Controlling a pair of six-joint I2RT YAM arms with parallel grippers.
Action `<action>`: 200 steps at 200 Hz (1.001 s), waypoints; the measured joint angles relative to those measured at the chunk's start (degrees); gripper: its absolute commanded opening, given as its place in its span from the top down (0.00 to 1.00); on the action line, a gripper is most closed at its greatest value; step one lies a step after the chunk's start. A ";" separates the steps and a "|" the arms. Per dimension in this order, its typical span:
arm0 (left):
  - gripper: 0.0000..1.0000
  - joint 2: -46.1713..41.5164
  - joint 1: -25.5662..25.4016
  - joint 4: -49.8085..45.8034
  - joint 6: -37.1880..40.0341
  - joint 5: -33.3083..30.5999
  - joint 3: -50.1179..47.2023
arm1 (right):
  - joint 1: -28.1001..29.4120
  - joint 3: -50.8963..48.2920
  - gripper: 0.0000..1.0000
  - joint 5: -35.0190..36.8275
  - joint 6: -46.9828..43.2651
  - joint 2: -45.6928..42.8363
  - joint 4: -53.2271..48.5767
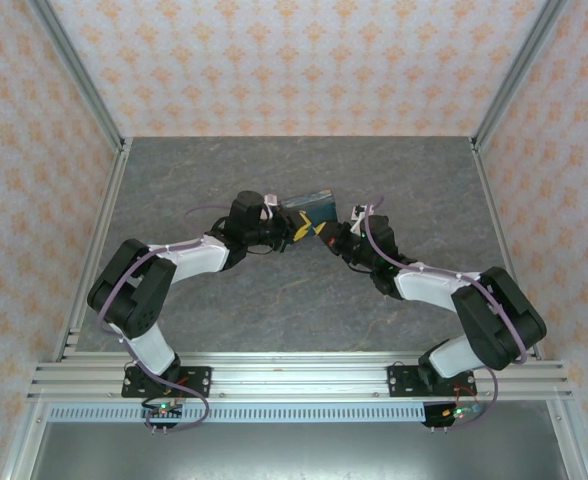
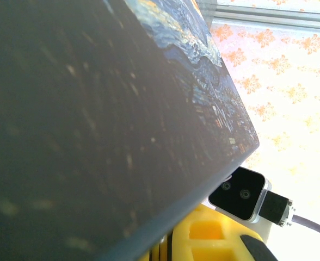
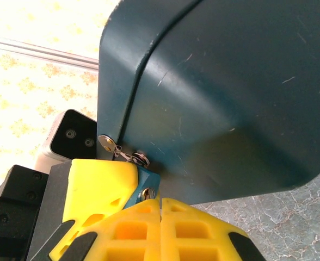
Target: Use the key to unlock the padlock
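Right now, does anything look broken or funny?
The tin has thin pale scratches on its dark-blue side, seen from the right wrist camera. From above it looks tilted. Nothing looks spilled.

The yellow right fingers (image 3: 198,225) are pressed together at the bottom centre, their tips touching the teal-blue padlock (image 3: 142,182), which sits at the lower left corner of a dark blue-green tin (image 3: 220,92) filling the upper right. A yellow left finger (image 3: 97,182) touches the padlock from the left, below small silvery fittings (image 3: 128,156); grey marbled worktop (image 3: 290,228) shows at lower right
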 measured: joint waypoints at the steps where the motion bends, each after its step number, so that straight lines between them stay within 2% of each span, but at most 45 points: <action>1: 1.00 0.00 0.00 0.00 0.00 -0.02 0.00 | 0.00 0.00 1.00 -0.02 0.15 0.02 0.02; 93: 1.00 -0.22 0.26 0.02 0.02 -1.11 0.00 | -1.62 0.02 1.00 -2.56 12.90 2.97 5.18; 121: 1.00 -0.24 0.26 0.02 0.02 -1.05 0.07 | -2.08 0.20 1.00 -3.30 12.41 2.97 4.68; 200: 1.00 -0.24 0.26 0.00 -1.44 -1.07 0.17 | -2.45 1.75 1.00 -4.26 3.32 2.97 1.31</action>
